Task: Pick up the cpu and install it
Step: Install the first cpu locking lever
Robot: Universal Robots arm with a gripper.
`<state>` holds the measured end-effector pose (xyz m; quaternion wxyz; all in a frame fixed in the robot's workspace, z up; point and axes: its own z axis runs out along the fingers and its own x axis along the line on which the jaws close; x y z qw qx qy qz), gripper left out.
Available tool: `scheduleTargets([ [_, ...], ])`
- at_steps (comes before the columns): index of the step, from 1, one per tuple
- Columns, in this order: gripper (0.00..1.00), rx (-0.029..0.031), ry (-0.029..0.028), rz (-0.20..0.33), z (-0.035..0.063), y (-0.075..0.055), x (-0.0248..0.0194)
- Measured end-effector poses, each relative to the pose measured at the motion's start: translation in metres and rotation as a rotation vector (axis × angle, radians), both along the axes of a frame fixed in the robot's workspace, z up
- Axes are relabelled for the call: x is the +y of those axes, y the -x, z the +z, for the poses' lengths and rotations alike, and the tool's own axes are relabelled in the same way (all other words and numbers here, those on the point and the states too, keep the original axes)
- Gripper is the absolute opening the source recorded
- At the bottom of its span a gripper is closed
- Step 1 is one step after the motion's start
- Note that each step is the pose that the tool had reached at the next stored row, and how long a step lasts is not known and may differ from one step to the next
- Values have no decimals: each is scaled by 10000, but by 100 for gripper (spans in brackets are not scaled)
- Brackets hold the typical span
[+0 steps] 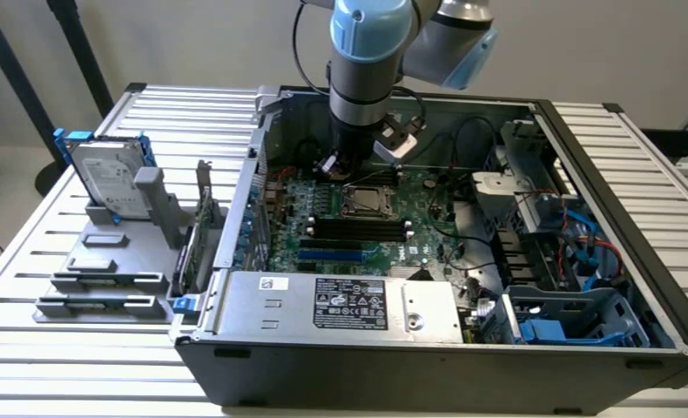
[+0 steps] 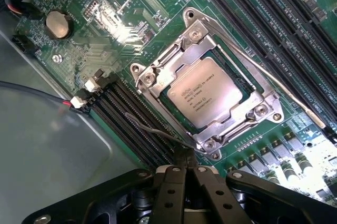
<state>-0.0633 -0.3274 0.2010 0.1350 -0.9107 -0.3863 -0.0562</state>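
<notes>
Item one: our gripper (image 2: 185,174), fingers closed together and empty, poised just above the motherboard (image 2: 131,18). Item two: cpu (image 2: 206,95), seated in its socket (image 2: 158,84) beneath the metal retention frame.

Robotics lab, open computer case (image 1: 437,348) on slatted metal table (image 1: 42,252)

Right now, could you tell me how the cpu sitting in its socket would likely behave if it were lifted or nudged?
The cpu looks like a thin, flat metal-topped square, so probably stiff and light. Its smooth lid may be slippery. Lying flat inside the socket frame, it should not roll or tip, and a sideways nudge would probably be blocked.
</notes>
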Motion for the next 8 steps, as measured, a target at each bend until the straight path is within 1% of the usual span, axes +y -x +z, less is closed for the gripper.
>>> scheduleTargets([
  [5, 11, 19, 10, 1, 0, -6, -1],
  [8, 11, 20, 15, 0, 0, -18, -1],
])
